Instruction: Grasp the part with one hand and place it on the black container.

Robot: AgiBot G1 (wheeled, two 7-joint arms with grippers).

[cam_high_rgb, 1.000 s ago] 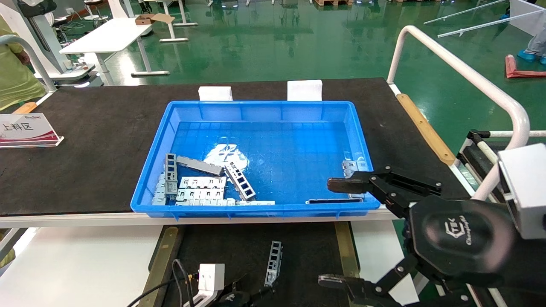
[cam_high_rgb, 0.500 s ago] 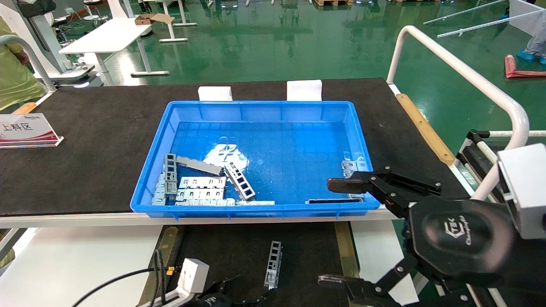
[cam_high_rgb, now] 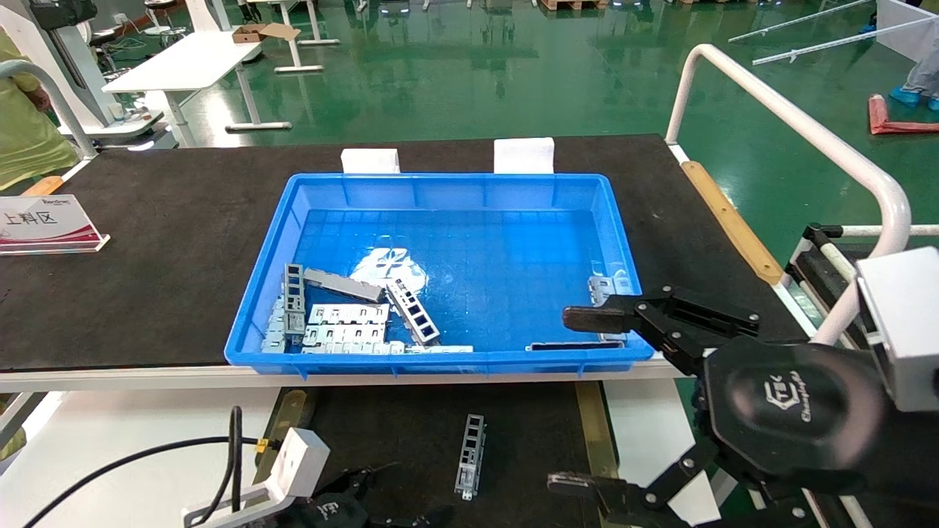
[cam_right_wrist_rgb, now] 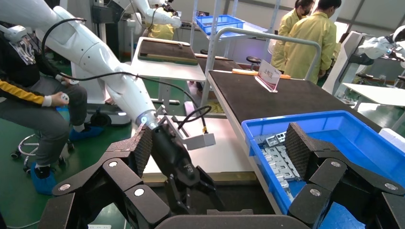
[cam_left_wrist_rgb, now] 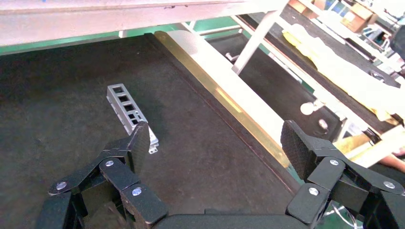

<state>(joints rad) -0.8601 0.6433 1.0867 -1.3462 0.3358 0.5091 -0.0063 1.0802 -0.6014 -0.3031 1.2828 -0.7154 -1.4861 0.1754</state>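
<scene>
The part (cam_high_rgb: 470, 455), a silver ladder-like strip with square cut-outs, lies free on the black container (cam_high_rgb: 528, 433) below the blue bin. It also shows in the left wrist view (cam_left_wrist_rgb: 129, 112), on the container's black surface (cam_left_wrist_rgb: 71, 95). My left gripper (cam_high_rgb: 396, 502) is open and empty, low at the near edge, to the left of the part and clear of it; in its own view (cam_left_wrist_rgb: 217, 143) one fingertip (cam_left_wrist_rgb: 140, 138) overlaps the part's near end. My right gripper (cam_high_rgb: 579, 400) hangs open and empty at the bin's near right corner.
The blue bin (cam_high_rgb: 440, 359) holds several more metal parts (cam_high_rgb: 345, 323) at its near left. Brass strips (cam_high_rgb: 593, 425) edge the container. A white railing (cam_high_rgb: 792, 125) runs along the right. A sign (cam_high_rgb: 44, 224) stands at the left.
My left gripper has drawn back to the left and away from the part, which stays lying on the black container. The right arm has not moved.
</scene>
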